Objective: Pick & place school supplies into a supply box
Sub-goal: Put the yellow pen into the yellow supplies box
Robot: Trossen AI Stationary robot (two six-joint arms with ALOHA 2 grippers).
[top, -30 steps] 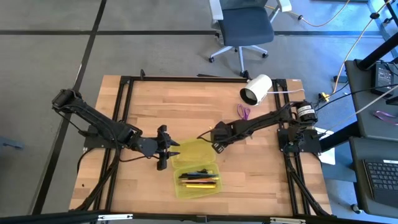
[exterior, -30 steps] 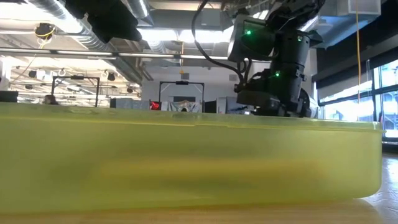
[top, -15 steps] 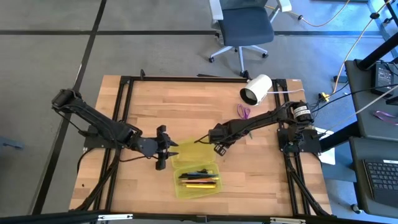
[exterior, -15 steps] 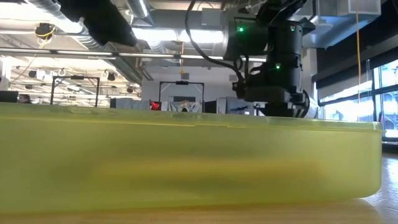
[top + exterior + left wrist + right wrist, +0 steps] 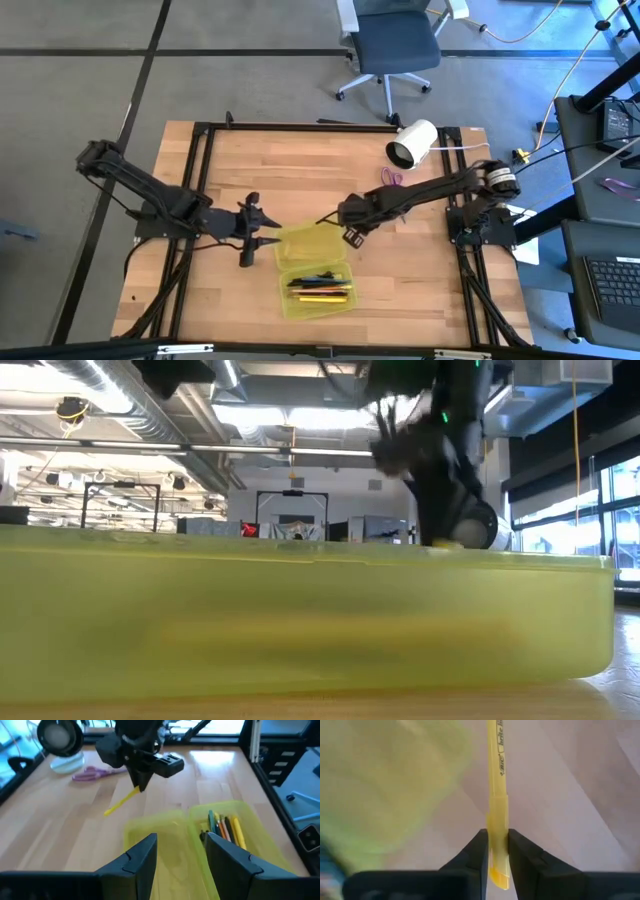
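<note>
progress: mostly packed | supply box [image 5: 315,268] at table's 6 o'clock, lid open, several pens [image 5: 320,289] inside | right gripper [image 5: 331,217] clamped on yellow highlighter [image 5: 496,795] above bare wood just right of lid | left gripper [image 5: 262,231] apart, empty, at box's 9 o'clock | purple scissors [image 5: 390,180] left out, 1 o'clock

You can read "BiC" and "brite liner" printed along the barrel of the yellow highlighter [image 5: 496,795], nothing else legible

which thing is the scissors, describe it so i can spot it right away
Start at the white cylinder lying near the far right corner of the wooden table. Just in front of it, flat on bare wood, lie the small scissors, beside the right arm. They are the only purple thing on the table.
</note>
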